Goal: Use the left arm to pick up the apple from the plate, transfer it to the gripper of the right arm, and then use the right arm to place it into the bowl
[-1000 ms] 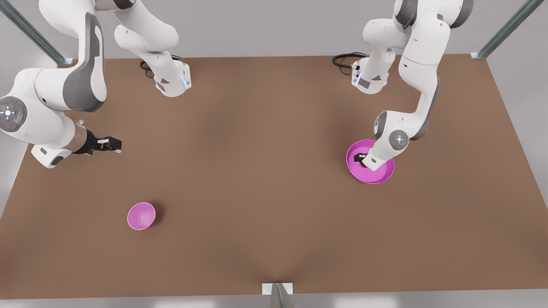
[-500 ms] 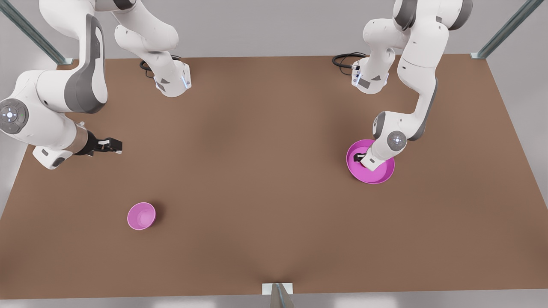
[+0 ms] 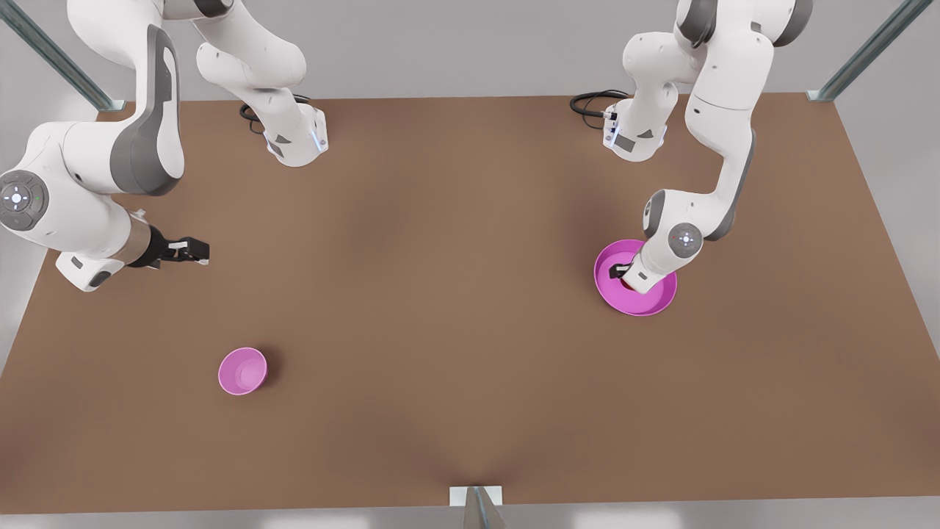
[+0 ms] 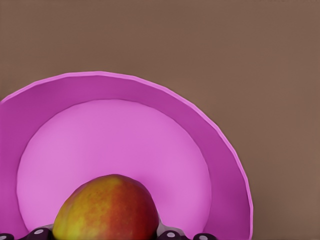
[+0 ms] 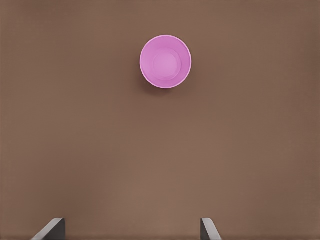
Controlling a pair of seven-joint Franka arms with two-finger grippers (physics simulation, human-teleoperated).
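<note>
The red and yellow apple [image 4: 107,210] sits between the fingers [image 4: 170,233] of my left gripper [image 3: 619,273], which is shut on it just above the pink plate [image 3: 650,301]. The plate's rim [image 4: 100,80] curves around behind the apple in the left wrist view. This arm stands on the front view's right. On the front view's left, my right gripper [image 3: 194,250] hangs open over bare table and waits. The small pink bowl [image 3: 242,371] rests on the table nearer the front edge, and the right wrist view looks down on the bowl [image 5: 165,61] past the open gripper [image 5: 130,230].
Both arm bases [image 3: 297,143] [image 3: 635,136] stand at the back of the brown table [image 3: 455,294], each with a black cable [image 3: 591,103] beside it. Metal frame posts [image 3: 866,51] stand at the back corners, and a bracket [image 3: 476,496] sits at the front edge.
The left arm dipped slightly over the plate and has come back up a little. The right arm has barely shifted.
</note>
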